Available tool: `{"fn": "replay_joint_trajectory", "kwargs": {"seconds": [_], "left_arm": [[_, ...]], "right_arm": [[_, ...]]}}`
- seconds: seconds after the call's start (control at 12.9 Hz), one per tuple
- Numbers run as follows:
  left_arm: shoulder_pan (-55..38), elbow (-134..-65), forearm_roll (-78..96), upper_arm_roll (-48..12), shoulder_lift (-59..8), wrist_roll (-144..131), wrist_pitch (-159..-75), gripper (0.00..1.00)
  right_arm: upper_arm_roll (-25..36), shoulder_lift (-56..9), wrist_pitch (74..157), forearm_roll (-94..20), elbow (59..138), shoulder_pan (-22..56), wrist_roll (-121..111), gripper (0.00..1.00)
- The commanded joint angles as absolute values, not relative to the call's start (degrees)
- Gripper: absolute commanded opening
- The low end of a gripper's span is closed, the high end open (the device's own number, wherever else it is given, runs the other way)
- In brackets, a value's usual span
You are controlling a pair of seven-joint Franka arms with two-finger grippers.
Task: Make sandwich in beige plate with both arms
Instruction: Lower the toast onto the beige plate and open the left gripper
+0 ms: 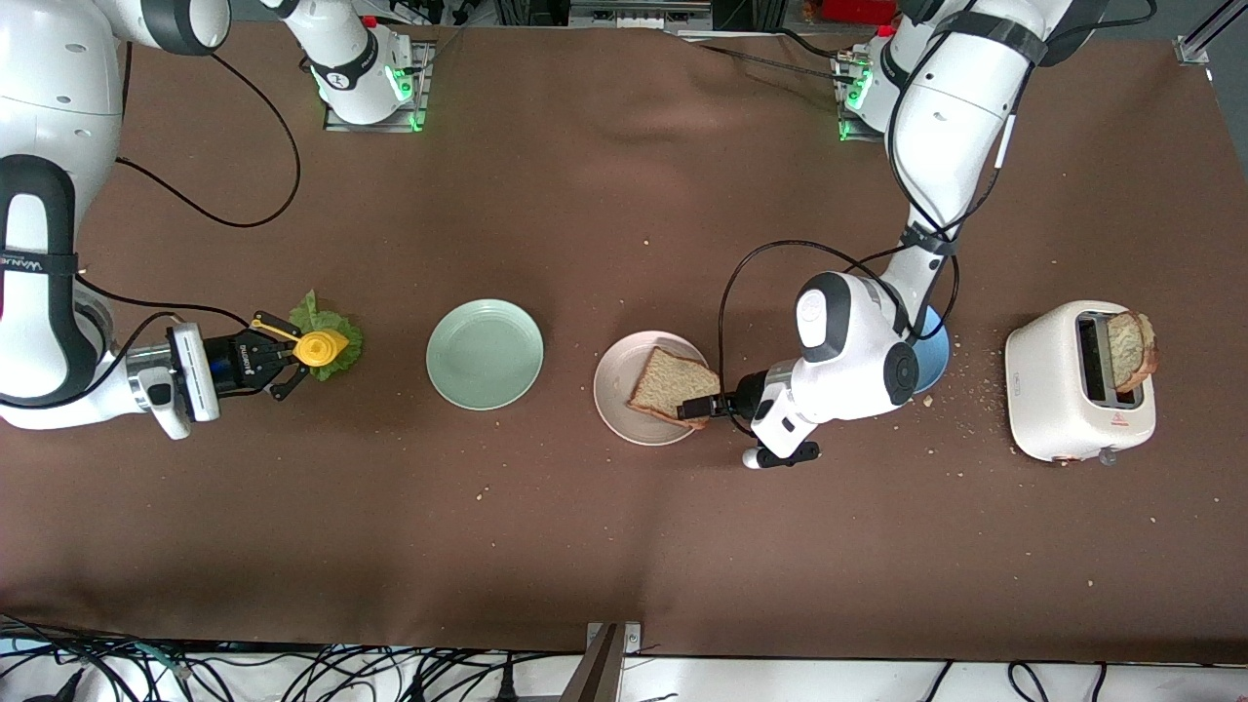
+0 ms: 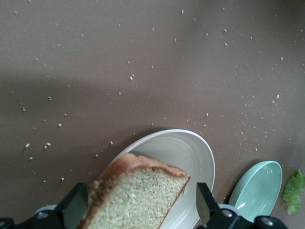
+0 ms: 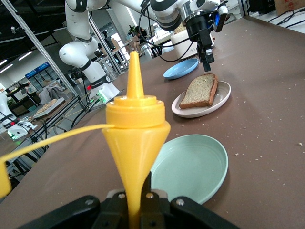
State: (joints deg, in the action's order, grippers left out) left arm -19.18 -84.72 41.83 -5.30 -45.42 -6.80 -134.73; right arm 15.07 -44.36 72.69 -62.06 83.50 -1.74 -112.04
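The left end effector (image 1: 704,408) is hovering at the beige plate's (image 1: 616,402) rim, fingers (image 2: 206,206) spread apart on either side of the bread slice (image 1: 671,384) lying on that plate. The right end effector (image 1: 289,359) is clamped on a yellow bottle (image 1: 321,347), seemingly just over the lettuce leaf (image 1: 343,331), well away from the beige plate, with the mint-green plate (image 1: 485,353) between.
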Motion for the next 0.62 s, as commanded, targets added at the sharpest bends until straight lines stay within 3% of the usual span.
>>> {"fn": "replay_joint_trajectory", "kwargs": {"seconds": [0.0, 0.54], "left_arm": [[-19.8, -85.5, 39.8, -4.3, -44.2, -9.6, -136.7, 1.0], [-17.6, -84.6, 31.3, 3.2, -41.0, -9.8, -132.2, 1.0]], "right_arm": [[14.8, -44.6, 72.3, -61.8, 82.4, -1.9, -111.0, 0.0], [15.1, -43.7, 80.8, -58.2, 78.8, 5.8, -99.7, 0.0]]}}
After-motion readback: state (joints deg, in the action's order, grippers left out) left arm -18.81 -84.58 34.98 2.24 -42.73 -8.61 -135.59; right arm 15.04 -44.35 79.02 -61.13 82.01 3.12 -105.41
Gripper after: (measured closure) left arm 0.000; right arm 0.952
